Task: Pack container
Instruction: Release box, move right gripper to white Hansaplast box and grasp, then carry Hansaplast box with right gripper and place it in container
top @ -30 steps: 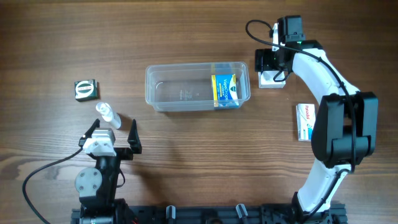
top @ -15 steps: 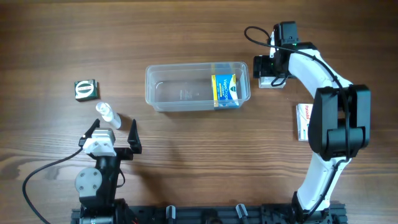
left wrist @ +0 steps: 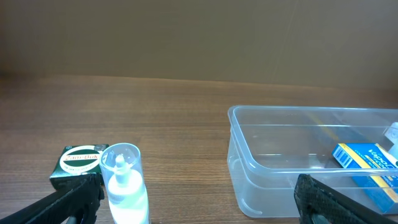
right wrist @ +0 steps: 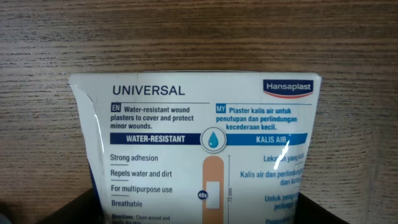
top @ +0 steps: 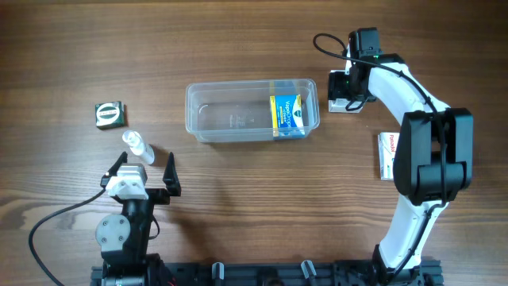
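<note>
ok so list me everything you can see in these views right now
container: one, clear plastic, middle of the table
blue and yellow box: one, blue and yellow, inside the container at its right end
plaster box: one, white with blue print, just right of the container
white and red box: one, white and red, right side, partly hidden by the right arm
green box: one, dark green with a round label, far left
small bottle: one, clear, near the green box
table: one, brown wood
left arm: one, black and white, bottom left, jaws wide open and empty
right arm: one, white and black, right side, jaws either side of the plaster box, grip unclear
</note>
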